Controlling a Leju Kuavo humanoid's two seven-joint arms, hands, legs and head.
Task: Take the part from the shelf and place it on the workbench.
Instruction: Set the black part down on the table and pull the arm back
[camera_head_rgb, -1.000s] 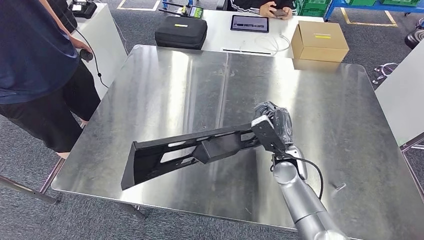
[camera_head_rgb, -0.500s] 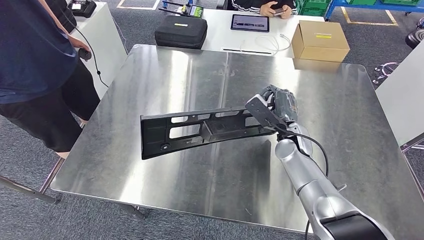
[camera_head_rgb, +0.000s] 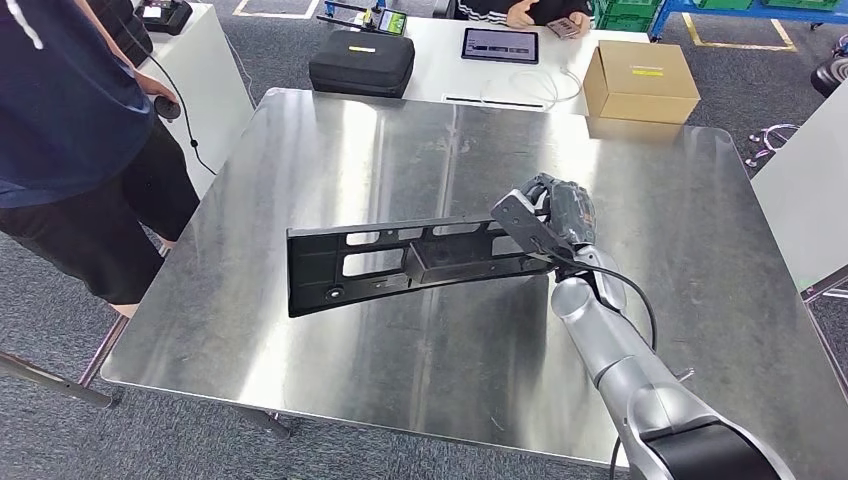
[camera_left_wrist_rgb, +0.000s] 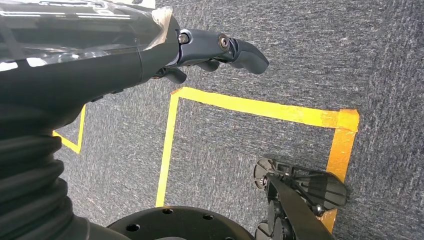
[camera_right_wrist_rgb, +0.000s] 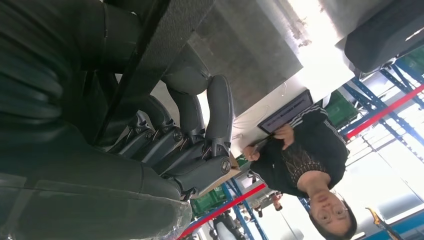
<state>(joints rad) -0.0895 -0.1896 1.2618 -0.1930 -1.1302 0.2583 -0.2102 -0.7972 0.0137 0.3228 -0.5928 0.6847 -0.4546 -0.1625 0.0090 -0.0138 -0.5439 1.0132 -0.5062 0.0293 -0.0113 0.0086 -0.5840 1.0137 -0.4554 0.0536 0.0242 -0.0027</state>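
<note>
Steel workbench (camera_head_rgb: 330, 150) lies below the long black part (camera_head_rgb: 400, 262), gripped at one end by the right hand (camera_head_rgb: 548, 226); beyond the bench sit a cardboard box (camera_head_rgb: 640, 80), its yellow label unreadable, and a tablet (camera_head_rgb: 499, 45). Left wrist view: left hand (camera_left_wrist_rgb: 150, 45) empty, fingers extended, over grey carpet (camera_left_wrist_rgb: 300, 60) with yellow tape lines (camera_left_wrist_rgb: 260, 109). Right wrist view: fingers (camera_right_wrist_rgb: 212, 120) wrapped round the part.

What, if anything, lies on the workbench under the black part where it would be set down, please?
Nothing visible does. The right hand holds the black part over bare metal of the workbench; the cardboard box sits off at the far edge.
</note>
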